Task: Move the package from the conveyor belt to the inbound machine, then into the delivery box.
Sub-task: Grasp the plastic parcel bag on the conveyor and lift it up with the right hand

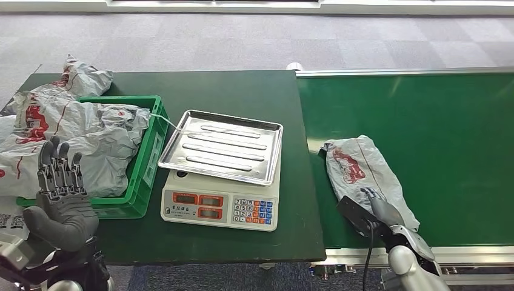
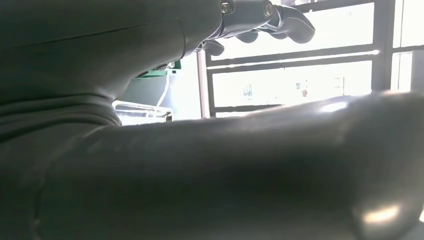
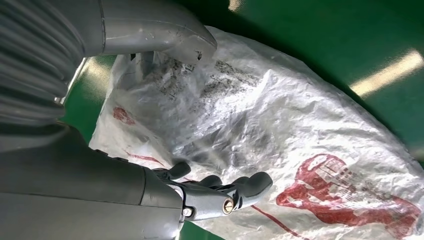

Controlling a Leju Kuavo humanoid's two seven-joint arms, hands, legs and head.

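Note:
A grey plastic package (image 1: 362, 171) with red print lies on the green conveyor belt (image 1: 436, 133), near its left edge. My right hand (image 1: 380, 211) is at the package's near end. In the right wrist view the thumb (image 3: 160, 35) and the fingers (image 3: 225, 192) are spread wide over the crinkled package (image 3: 300, 130), without closing on it. My left hand (image 1: 60, 194) is raised in front of the green crate (image 1: 145, 163), fingers straight up and apart, holding nothing. The scale (image 1: 221, 209) with its steel tray (image 1: 223, 145) stands between crate and belt.
The crate holds several grey packages (image 1: 79, 133), piled above its rim and spilling to the left. The dark green table (image 1: 242, 91) meets the belt directly. Grey carpet lies beyond. The left wrist view looks past the fingers (image 2: 265, 20) at bright windows.

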